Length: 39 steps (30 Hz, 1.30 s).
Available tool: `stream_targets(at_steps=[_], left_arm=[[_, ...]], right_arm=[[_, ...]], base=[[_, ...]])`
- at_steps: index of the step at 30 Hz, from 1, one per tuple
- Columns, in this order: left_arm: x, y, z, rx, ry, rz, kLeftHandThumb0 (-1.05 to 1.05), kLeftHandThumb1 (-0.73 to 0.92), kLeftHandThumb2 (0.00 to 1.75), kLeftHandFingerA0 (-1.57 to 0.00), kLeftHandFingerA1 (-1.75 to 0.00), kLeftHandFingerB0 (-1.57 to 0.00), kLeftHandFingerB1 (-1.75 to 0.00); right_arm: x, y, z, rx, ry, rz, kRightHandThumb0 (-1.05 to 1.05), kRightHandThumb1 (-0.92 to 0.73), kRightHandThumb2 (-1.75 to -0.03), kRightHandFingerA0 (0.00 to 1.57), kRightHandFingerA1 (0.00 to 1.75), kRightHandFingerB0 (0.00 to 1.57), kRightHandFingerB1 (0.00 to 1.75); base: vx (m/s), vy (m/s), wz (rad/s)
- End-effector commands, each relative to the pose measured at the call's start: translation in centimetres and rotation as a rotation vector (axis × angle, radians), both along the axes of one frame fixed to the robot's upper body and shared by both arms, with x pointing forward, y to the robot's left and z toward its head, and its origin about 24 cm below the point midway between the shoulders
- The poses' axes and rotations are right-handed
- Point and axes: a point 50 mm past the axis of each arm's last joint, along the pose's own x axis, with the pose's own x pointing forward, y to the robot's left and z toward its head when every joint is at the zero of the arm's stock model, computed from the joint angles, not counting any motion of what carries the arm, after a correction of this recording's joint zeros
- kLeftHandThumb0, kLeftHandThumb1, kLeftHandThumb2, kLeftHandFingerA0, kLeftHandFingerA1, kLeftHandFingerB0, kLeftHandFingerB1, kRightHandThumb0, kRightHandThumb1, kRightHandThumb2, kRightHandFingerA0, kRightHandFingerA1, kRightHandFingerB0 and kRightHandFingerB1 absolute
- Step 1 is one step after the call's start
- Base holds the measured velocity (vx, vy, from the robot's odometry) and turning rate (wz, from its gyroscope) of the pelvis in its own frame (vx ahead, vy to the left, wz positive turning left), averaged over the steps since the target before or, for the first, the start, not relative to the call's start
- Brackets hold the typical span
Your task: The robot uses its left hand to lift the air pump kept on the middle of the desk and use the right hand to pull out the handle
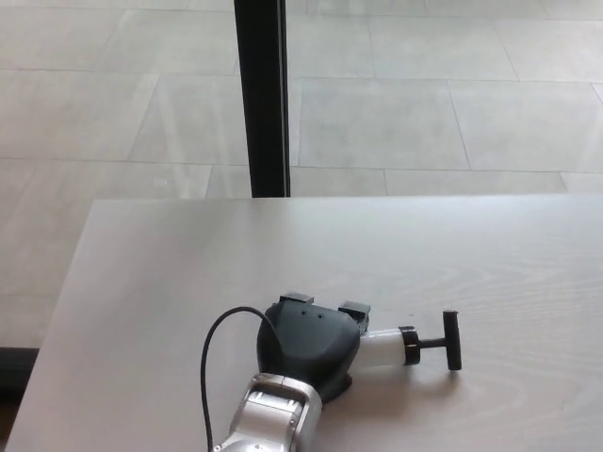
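My left hand (306,344) is shut on the air pump (386,347), covering most of its white barrel. The barrel's right end sticks out of the hand, with a black collar and a short rod ending in a black T-handle (453,340). The pump lies roughly level and points to the right, low above the desk (188,273), over its near middle. Whether it touches the desk surface is unclear. My silver left forearm (273,419) comes up from the bottom edge with a black cable looping off it. My right hand does not show.
The pale wooden desk fills the lower half of the view, its far edge (377,197) running across the middle. Beyond it is a tiled floor (424,104) and a black vertical post (261,94).
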Motion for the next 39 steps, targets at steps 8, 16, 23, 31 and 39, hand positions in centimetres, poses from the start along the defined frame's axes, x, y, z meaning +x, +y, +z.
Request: stream_targets(at_steps=[8,16,23,31,39], left_arm=[[4.6,1.3,9.1,-0.333,-0.317,-0.110,-0.17,0.77,0.68,-0.67,-1.67,-0.60,-1.46],[5.6,1.5,10.9,-0.349,-0.434,-0.134,-0.16,0.69,0.80,-0.73,-1.67,-0.64,-1.45],[5.8,2.2,10.1,-0.342,-0.436,-0.131,-0.15,0.67,0.84,-0.71,-1.68,-0.62,-1.48],[5.8,2.8,8.8,-0.279,-0.416,-0.120,-0.18,0.71,0.75,-0.77,-1.59,-0.70,-1.24],[5.9,2.9,8.1,-0.302,-0.391,-0.100,-0.18,0.70,0.75,-0.73,-1.68,-0.62,-1.44]], right_arm=[[2.4,5.1,-2.1,-0.011,0.181,0.127,-0.50,-0.66,-0.60,0.68,0.74,0.51,0.41],[3.5,8.9,-3.0,-0.060,0.279,0.194,-0.52,-0.67,-0.60,0.68,0.80,0.48,0.42],[3.9,11.9,-3.9,-0.114,0.374,0.309,-0.58,-0.65,-0.60,0.63,0.82,0.40,0.37],[3.8,14.7,-5.0,-0.200,0.485,0.471,-0.50,-0.55,-0.57,0.57,0.74,0.33,0.33],[3.5,16.1,-5.4,-0.217,0.485,0.535,-0.50,-0.56,-0.57,0.63,0.84,0.35,0.35]], base=[[0.00,0.000,0.00],[0.00,0.000,0.00],[0.00,0.000,0.00],[0.00,0.000,0.00],[0.00,0.000,0.00]])
